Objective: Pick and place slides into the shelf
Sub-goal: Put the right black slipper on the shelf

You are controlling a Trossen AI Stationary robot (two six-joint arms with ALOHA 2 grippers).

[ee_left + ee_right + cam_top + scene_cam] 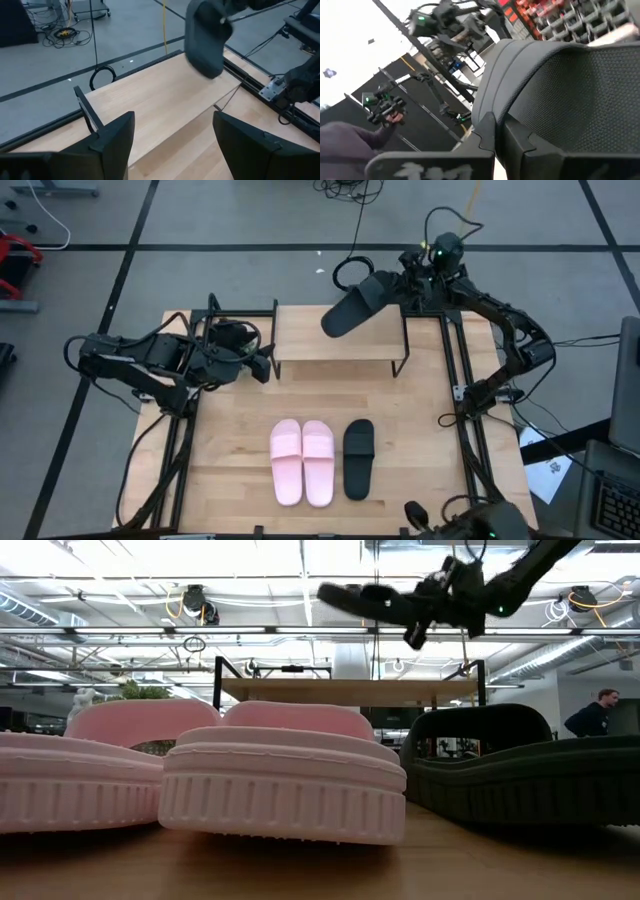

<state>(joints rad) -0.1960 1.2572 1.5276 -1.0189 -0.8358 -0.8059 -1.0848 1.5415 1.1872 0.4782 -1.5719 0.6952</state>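
**Q:** What have you got, and where is it?

**A:** My right pincer (392, 288) is clamped tight on one black slide (352, 306), gripping it by one end so the rest juts out over the shelf (335, 340). From the table's (240, 450) centre that is about one o'clock. In the low view the slide hangs well above the plank, not touching it.

**Q:** Why so high?

**A:** I judge it's to clear the shelf's black frame before lowering; the plank looks bare, so there is room.

**Q:** And the rest of the slides?

**A:** The pink pair (302, 460) lies side by side, touching, near six o'clock on the table. The other black slide (359, 457) lies just beside them, toward five o'clock. Three wait there, so the job is barely begun.

**Q:** Your other arm?

**A:** My left pincer (262, 364) waits at about ten o'clock, fingers spread wide and empty, facing the shelf's end, out of the way.
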